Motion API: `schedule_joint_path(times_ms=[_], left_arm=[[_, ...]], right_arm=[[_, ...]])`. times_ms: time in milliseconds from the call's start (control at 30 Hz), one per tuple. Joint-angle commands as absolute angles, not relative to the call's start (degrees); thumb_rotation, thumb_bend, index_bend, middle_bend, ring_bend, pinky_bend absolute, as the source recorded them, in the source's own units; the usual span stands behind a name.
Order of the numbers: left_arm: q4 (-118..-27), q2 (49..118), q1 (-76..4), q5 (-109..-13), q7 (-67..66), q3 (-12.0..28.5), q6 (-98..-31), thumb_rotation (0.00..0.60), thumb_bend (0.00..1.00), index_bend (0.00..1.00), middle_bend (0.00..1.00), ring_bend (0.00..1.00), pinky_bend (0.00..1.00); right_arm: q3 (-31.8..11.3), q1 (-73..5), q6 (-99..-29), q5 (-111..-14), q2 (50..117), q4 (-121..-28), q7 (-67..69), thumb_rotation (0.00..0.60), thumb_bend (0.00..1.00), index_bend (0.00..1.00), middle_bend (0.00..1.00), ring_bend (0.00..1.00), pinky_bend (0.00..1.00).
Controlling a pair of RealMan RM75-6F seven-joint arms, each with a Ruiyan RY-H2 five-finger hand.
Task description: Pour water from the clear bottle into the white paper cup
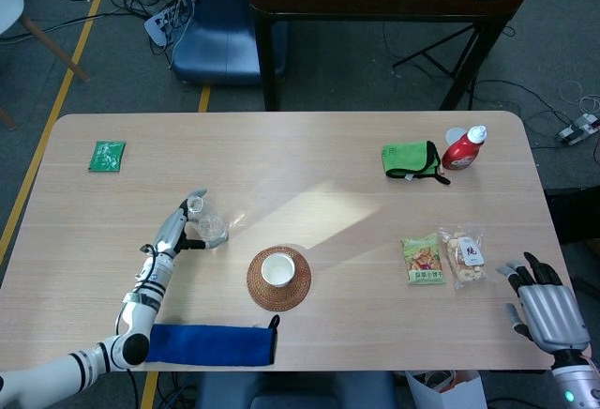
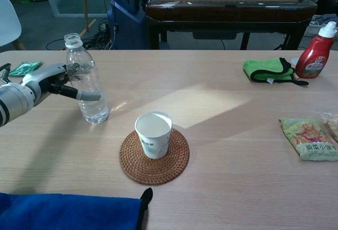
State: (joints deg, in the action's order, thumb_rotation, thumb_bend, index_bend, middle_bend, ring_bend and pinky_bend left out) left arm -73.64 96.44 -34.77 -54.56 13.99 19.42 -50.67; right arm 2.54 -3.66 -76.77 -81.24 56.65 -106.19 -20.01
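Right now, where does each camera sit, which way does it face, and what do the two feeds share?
Head view: high, looking steeply down on the wooden table; shows left hand and right hand.
Chest view: low at the near table edge, facing forward across it; shows only the left hand.
Shared: clear plastic bottle, white paper cup on the woven round coaster.
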Motion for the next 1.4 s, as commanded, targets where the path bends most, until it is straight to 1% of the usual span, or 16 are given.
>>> schedule_joint_path(times_ms=[33, 133, 233, 367, 433, 467, 567, 700, 933, 1067, 1133, 1267, 1400], left_arm=[[-72.6, 97.3, -35.2, -53.6, 13.6, 19.7, -50.3, 0.6, 0.0, 0.0, 0.04, 0.04, 0.26], [-71.4, 98.3, -35.5, -52.7, 13.0, 20.0, -50.4, 0.6, 0.0, 0.01, 0.05, 0.05, 0.26], [-70.8, 99.0, -35.4, -52.3, 13.1, 20.5, -51.2, 0.6, 0.0, 0.08, 0.07, 0.08, 0.27], [-70.5, 99.6, -35.5, -52.1, 13.0, 20.9, -51.6, 0.6, 0.0, 0.2, 0.13, 0.13, 0.27], [-70.2, 99.9, -35.5, -52.1, 12.9, 21.1, -52.0, 0.6, 0.0, 0.26, 0.17, 0.14, 0.27], [-70.1, 100.2, -35.5, -52.1, 13.1, 21.3, -52.3, 0.6, 0.0, 0.31, 0.21, 0.16, 0.27], [-69.5, 100.9, -35.4, -52.2, 13.7, 21.6, -52.7, 0.6, 0.0, 0.4, 0.31, 0.19, 0.27], [-68.8, 101.4, -35.3, -51.9, 13.6, 21.8, -52.7, 0.6, 0.0, 0.49, 0.41, 0.23, 0.27], [-69.0, 101.7, -35.1, -52.9, 13.9, 21.8, -53.3, 0.6, 0.0, 0.57, 0.52, 0.32, 0.28], [-69.6, 101.9, -34.4, -56.0, 15.1, 21.8, -56.5, 0.6, 0.0, 0.63, 0.62, 0.4, 0.33], [-70.2, 101.8, -34.1, -58.0, 15.7, 21.6, -58.1, 0.6, 0.0, 0.65, 0.65, 0.42, 0.34], [-72.6, 100.5, -33.4, -60.9, 15.1, 21.1, -60.9, 0.6, 0.0, 0.68, 0.69, 0.44, 0.36], [-76.8, 97.6, -32.3, -63.8, 12.1, 19.7, -63.8, 0.6, 0.0, 0.69, 0.72, 0.46, 0.37]], right_arm=[[2.5, -3.6, -76.9, -81.3, 56.5, -106.2, -19.8, 0.6, 0.45, 0.24, 0.2, 0.04, 0.16], [2.4, -3.6, -77.0, -81.2, 56.3, -106.2, -19.4, 0.6, 0.45, 0.24, 0.2, 0.04, 0.16], [2.4, -3.6, -77.0, -81.3, 56.2, -106.2, -19.2, 0.6, 0.45, 0.24, 0.21, 0.04, 0.16], [2.3, -3.6, -76.9, -81.3, 56.1, -106.1, -18.9, 0.6, 0.45, 0.24, 0.21, 0.04, 0.16], [2.3, -3.7, -76.9, -81.3, 56.1, -106.2, -18.9, 0.6, 0.45, 0.24, 0.21, 0.04, 0.16], [2.3, -3.7, -76.9, -81.3, 56.1, -106.2, -18.9, 0.6, 0.45, 0.24, 0.21, 0.04, 0.16], [2.3, -3.6, -77.0, -81.4, 56.0, -106.2, -18.8, 0.6, 0.45, 0.24, 0.22, 0.04, 0.16], [2.3, -3.6, -77.1, -81.5, 56.0, -106.2, -18.6, 0.6, 0.45, 0.25, 0.23, 0.05, 0.16], [2.2, -3.6, -77.0, -81.4, 55.9, -106.1, -18.3, 0.6, 0.45, 0.25, 0.26, 0.07, 0.16], [2.1, -3.7, -76.9, -81.3, 55.9, -106.1, -18.3, 0.6, 0.45, 0.25, 0.26, 0.07, 0.16], [2.2, -3.7, -76.8, -81.4, 55.9, -106.1, -18.3, 0.6, 0.45, 0.25, 0.26, 0.07, 0.16], [2.2, -3.7, -76.8, -81.4, 55.9, -106.1, -18.2, 0.6, 0.45, 0.26, 0.26, 0.08, 0.16], [2.2, -3.8, -76.6, -81.4, 56.1, -106.0, -18.4, 0.6, 0.45, 0.26, 0.26, 0.08, 0.16]])
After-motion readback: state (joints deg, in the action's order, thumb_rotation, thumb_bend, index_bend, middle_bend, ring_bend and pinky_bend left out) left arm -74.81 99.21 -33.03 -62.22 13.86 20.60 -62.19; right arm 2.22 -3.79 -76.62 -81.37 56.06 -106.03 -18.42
